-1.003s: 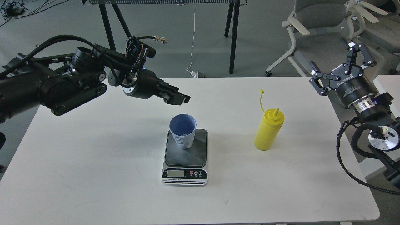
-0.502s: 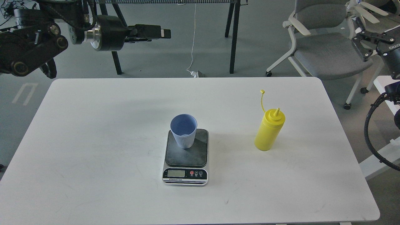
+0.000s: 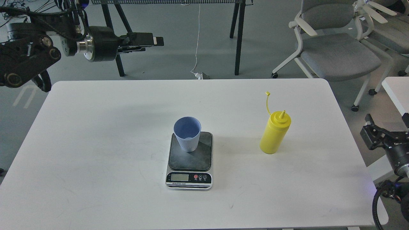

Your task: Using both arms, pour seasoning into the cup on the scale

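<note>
The light-blue cup (image 3: 187,133) stands upright on the back left part of the scale (image 3: 189,159), at the table's middle. The yellow seasoning bottle (image 3: 275,134) stands upright to the right of the scale, its cap strap sticking up. My left gripper (image 3: 158,41) is high at the back left, beyond the table's far edge, pointing right and holding nothing. I see it side-on and cannot tell its fingers apart. My right gripper (image 3: 386,123) is well above table height at the right edge, off the table, its fingers spread and empty.
The white table (image 3: 96,153) carries only the scale and the bottle. Grey office chairs (image 3: 332,48) stand behind at the right. Black stand legs (image 3: 238,35) and a hanging white cable (image 3: 197,38) are beyond the far edge. A second white table's corner (image 3: 396,89) is at the right.
My left arm rose from just above the cup to beyond the table's back left. My right arm came down a little at the right, still well above table height beside the table. Cup and bottle stayed put.
</note>
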